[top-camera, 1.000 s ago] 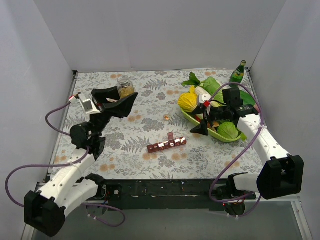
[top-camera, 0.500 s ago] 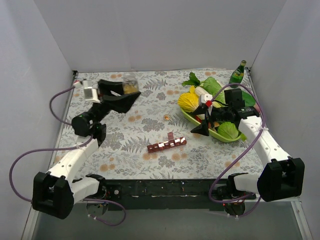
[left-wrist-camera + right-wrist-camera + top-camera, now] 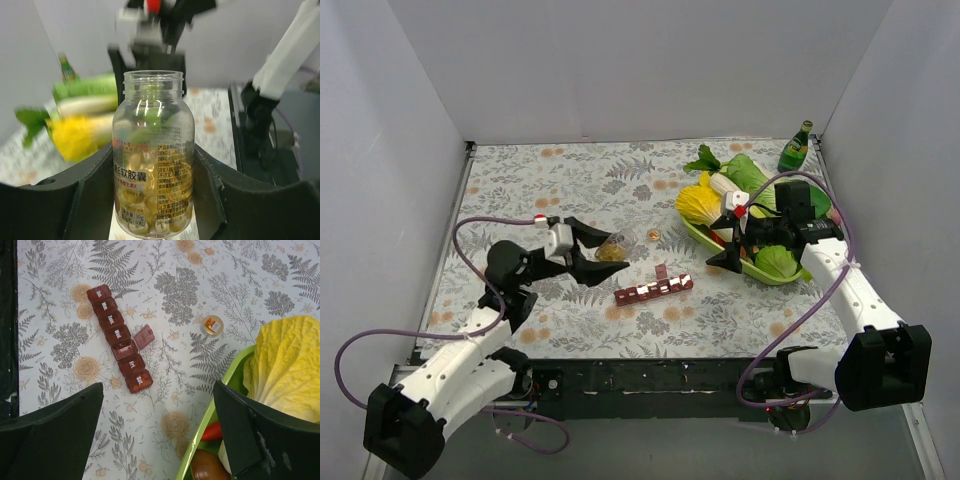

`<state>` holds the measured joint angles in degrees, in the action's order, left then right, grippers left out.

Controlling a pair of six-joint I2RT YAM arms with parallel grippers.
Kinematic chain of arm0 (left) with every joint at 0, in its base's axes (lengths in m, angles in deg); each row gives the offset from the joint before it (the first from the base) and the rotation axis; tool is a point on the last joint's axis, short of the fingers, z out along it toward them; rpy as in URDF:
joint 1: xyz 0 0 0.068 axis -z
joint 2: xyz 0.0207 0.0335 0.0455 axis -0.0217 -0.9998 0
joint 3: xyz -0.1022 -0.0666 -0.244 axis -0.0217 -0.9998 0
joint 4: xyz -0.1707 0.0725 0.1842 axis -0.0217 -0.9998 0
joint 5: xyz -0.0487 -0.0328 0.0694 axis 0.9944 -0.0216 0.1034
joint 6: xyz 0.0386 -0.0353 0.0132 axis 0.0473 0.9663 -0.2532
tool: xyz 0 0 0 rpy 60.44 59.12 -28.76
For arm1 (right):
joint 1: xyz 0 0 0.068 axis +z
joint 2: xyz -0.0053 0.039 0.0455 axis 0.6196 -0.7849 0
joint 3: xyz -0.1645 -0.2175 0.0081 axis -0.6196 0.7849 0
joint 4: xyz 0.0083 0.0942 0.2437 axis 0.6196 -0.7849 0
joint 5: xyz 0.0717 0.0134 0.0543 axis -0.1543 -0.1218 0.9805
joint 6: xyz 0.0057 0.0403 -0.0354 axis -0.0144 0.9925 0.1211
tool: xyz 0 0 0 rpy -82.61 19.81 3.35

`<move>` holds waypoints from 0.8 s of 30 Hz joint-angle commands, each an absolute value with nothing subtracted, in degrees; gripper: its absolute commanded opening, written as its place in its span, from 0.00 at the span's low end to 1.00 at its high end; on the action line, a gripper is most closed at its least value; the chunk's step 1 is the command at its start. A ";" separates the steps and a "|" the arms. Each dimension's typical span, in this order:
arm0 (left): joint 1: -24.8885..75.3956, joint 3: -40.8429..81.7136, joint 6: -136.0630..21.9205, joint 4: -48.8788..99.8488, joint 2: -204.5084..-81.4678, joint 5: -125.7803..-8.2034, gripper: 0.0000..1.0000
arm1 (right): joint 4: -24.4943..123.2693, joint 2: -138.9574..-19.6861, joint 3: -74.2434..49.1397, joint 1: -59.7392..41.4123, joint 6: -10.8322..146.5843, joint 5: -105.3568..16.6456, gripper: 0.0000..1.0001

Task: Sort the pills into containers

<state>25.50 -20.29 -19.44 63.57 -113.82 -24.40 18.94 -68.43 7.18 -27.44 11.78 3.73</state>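
Pills [image 3: 150, 197] fill the lower half of an uncapped clear jar [image 3: 152, 125] clamped between the left gripper's [image 3: 614, 250] fingers, containers [image 3: 653, 290] lying just beyond its tips, while the right gripper [image 3: 157, 435] hangs spread wide, holding nothing, above the edge of the green vegetable tray.

A clear, glossy plastic jar [image 3: 152, 125] is gleaming in the left end effector [image 3: 152, 170], between its matt black fingers [image 3: 45, 200]. Shiny amber pills [image 3: 150, 200] are showing through, and translucent dark-red plastic containers [image 3: 119, 337] are glinting against the matt, fern-printed tabletop [image 3: 190, 285].
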 commanded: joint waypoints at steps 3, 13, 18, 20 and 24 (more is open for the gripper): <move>25.21 -26.41 -38.06 40.09 -115.66 -25.15 0.00 | 21.50 -65.56 10.96 -29.50 10.53 3.63 0.98; 27.40 -26.87 -39.29 37.19 -127.33 -30.06 0.00 | 25.37 -65.65 15.80 -33.19 13.07 6.54 0.98; 30.91 -22.91 -40.70 32.71 -133.23 -33.15 0.00 | 25.72 -64.43 17.38 -35.30 13.25 7.59 0.98; 31.80 -21.25 -41.75 30.51 -135.60 -34.21 0.00 | 25.90 -63.99 17.64 -35.65 13.16 7.42 0.98; 33.38 -18.78 -42.90 27.25 -139.56 -36.31 0.00 | 25.46 -63.63 17.38 -36.27 13.07 6.89 0.98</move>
<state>32.01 -22.70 -40.44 31.02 -137.51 -33.45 24.01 -65.29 17.43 -35.74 12.90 5.39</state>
